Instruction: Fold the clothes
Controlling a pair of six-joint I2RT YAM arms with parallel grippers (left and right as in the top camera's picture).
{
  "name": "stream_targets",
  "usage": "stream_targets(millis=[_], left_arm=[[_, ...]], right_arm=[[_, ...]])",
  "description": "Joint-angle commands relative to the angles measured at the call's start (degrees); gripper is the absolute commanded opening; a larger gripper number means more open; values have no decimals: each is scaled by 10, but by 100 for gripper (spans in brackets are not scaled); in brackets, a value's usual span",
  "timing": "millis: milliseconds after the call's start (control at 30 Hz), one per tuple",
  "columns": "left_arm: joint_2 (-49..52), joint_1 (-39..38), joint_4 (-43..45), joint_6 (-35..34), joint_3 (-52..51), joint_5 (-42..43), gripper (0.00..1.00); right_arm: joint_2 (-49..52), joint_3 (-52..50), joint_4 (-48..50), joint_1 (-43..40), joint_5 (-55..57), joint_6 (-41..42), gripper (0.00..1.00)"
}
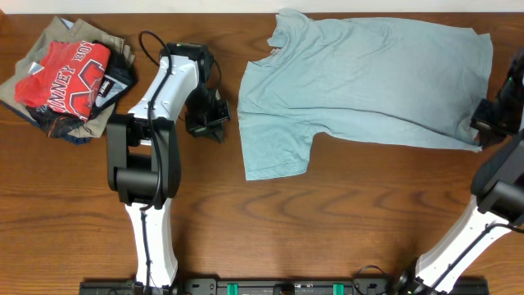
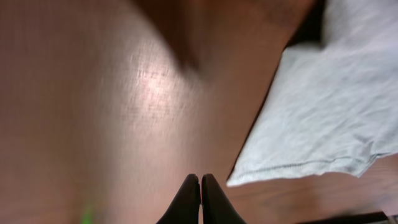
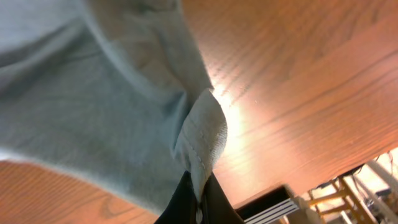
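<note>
Even overhead light; both wrist views blur, with glare on the table [image 2: 149,87].

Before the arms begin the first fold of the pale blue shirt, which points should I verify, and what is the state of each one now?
1. Right pincer shut on the shirt hem: ok.
2. Left pincer holding a shirt edge: not ok. It is shut and empty over bare table, beside the shirt.
3. Shirt spread out on the table: ok, lightly wrinkled.
4. Pile of other clothes apart from the shirt: ok, it lies at the far left.
5. How many fabric layers the right pincer has pinched: cannot tell.
</note>
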Motion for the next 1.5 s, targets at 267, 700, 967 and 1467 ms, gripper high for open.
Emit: stream_targets(millis=[267,700,967,1467], left_arm=[[-10,-21,124,26,-3,38,71],[38,-96,188,26,-5,35,74],[56,-116,187,26,-9,-45,74],[-13,-91,172,26,8,-120,71]], right_arm=[[0,-7,5,-11,-4,16,1],[0,-7,15,-12,-4,16,1],[0,-7,23,-12,-4,1,1],[0,-7,30,-12,-4,-2,1]])
